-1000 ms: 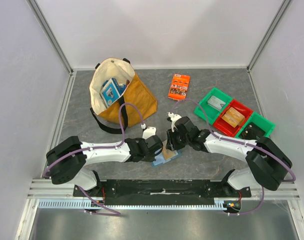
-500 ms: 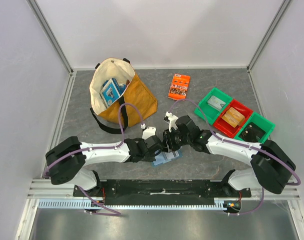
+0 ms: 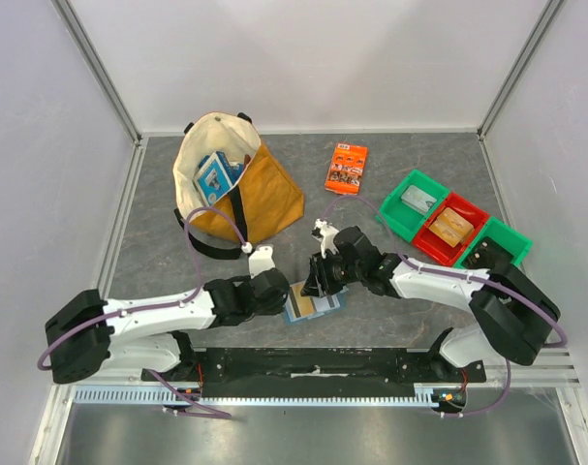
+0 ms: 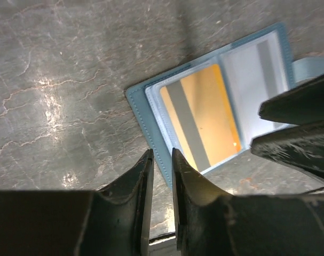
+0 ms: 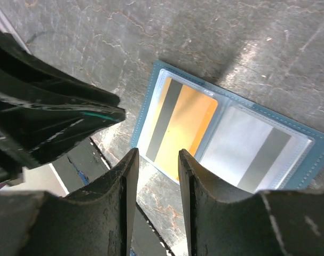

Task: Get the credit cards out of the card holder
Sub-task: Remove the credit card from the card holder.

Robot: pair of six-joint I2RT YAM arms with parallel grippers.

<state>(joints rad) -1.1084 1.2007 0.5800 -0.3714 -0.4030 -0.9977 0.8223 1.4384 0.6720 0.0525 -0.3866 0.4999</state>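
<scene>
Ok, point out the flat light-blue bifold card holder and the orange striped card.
Light-blue card holder (image 4: 139,104): left wrist view, its bare left edge.
Orange striped card (image 5: 191,122): right wrist view, its orange face.

both arms stretch in low toward the middle, wrists almost meeting. left gripper (image 4: 162,153) barely parted, right gripper (image 5: 158,152) a bit wider, neither gripping anything.

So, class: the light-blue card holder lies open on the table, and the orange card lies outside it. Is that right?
One thing is wrong. The card holder does lie open on the table, but the orange card sits inside its clear pocket, not outside. The right wrist view shows the pocket's edge framing the card.
</scene>
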